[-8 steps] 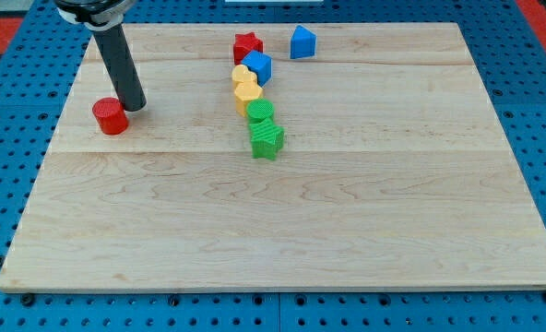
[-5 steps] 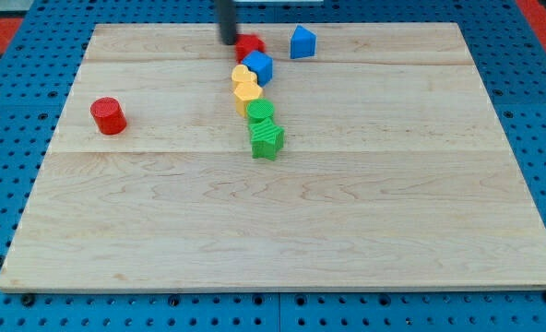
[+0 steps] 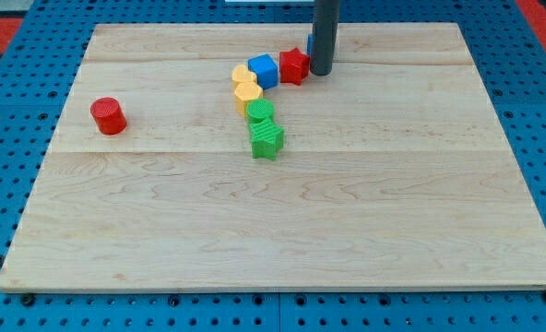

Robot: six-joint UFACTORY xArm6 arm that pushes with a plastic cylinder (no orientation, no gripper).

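My tip (image 3: 321,72) rests on the wooden bench (image 3: 347,231) in the upper middle of the frame, touching or just beside the right side of the red star-like block (image 3: 293,66). There is no hand on this arm, only the rod, so nothing is clamped. A sliver of another blue block (image 3: 309,43) shows behind the rod, mostly hidden. Left of the red block sits a blue cube (image 3: 263,71), touching it. Below that runs a short line: two yellow blocks (image 3: 245,85), then two green blocks (image 3: 265,129). A red cylinder (image 3: 109,115) stands well apart at the left.
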